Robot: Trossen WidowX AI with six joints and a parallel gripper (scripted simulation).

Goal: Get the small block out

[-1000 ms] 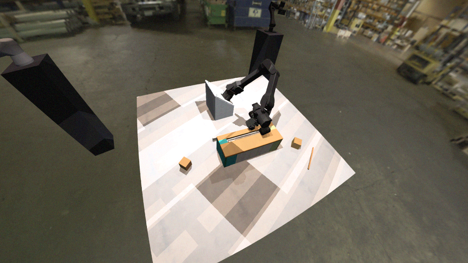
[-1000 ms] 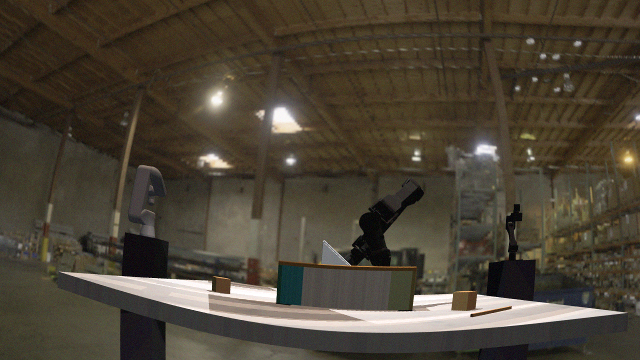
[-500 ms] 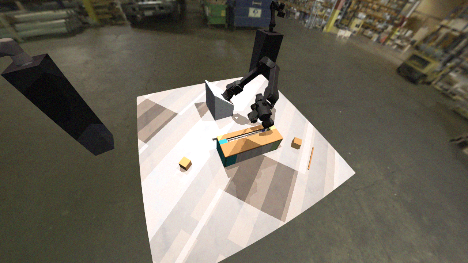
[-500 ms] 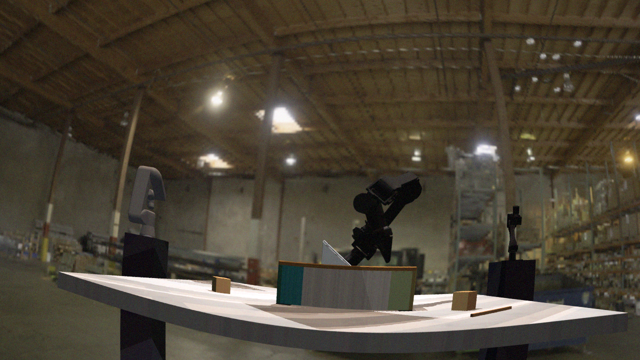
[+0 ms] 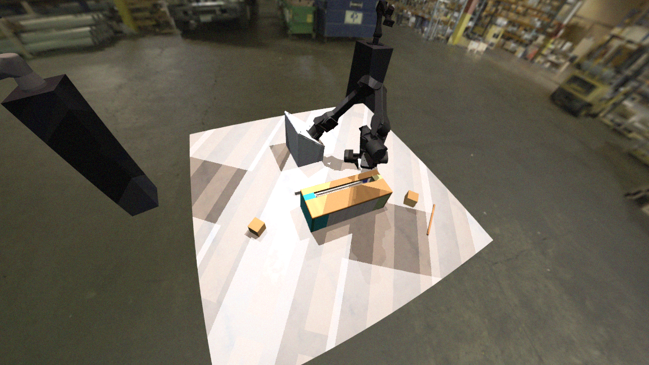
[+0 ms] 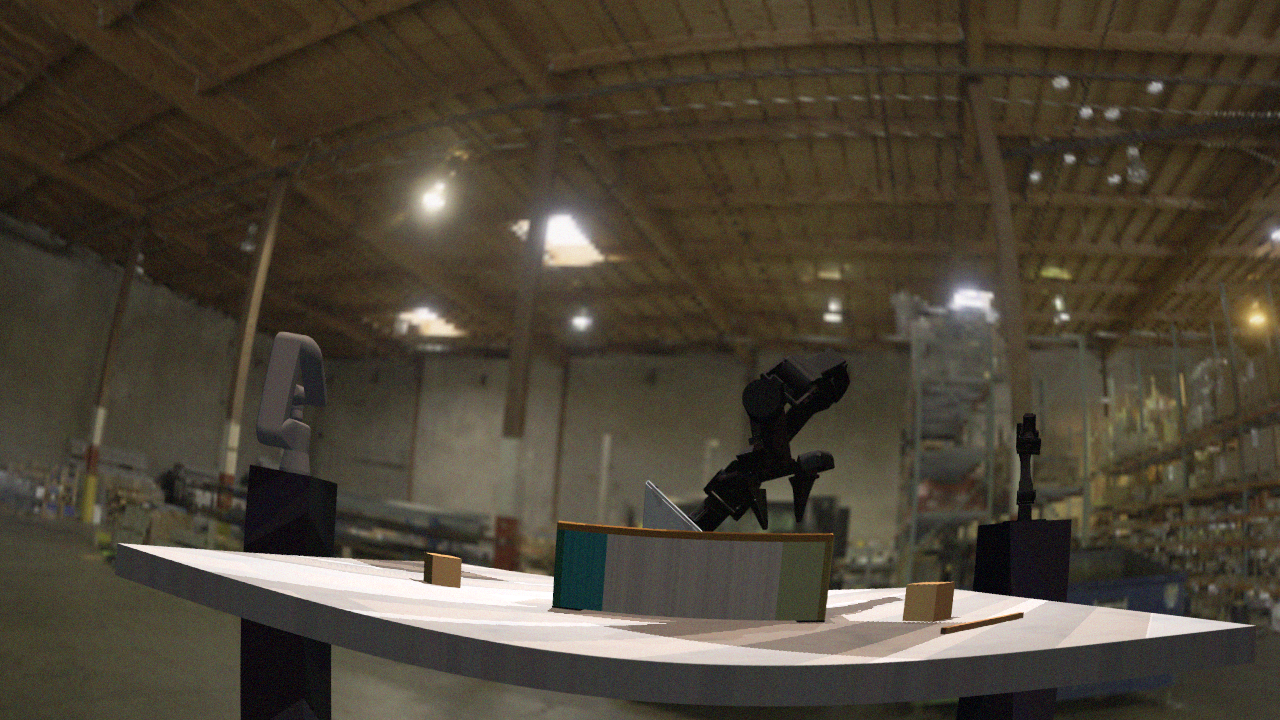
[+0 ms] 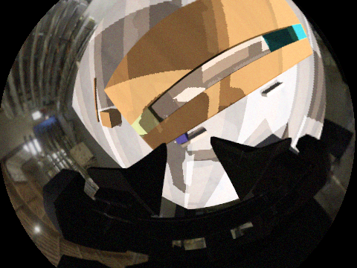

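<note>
The box (image 5: 351, 197) (image 6: 689, 574) (image 7: 230, 22) stands upright, orange on top with a long slot, teal at one end and pale green at the other. The small blue-violet block (image 7: 181, 138) lies just outside the box's arm-side long edge, near the green end, against a short dark-and-white bar. It looks to be on the table. A small blue patch also shows through the slot in the top view. My gripper (image 5: 363, 166) (image 6: 781, 522) (image 7: 188, 143) is open and empty, pointing down behind the box, above the block's area. The exterior view does not show the block.
A grey angled panel (image 5: 306, 147) (image 6: 666, 510) stands beside the arm. One wooden cube (image 5: 256, 225) (image 6: 442, 569) lies past the teal end. Another wooden cube (image 5: 410, 197) (image 6: 928, 600) (image 7: 110, 118) and a thin stick (image 5: 431, 220) (image 6: 981, 622) (image 7: 96, 98) lie past the green end.
</note>
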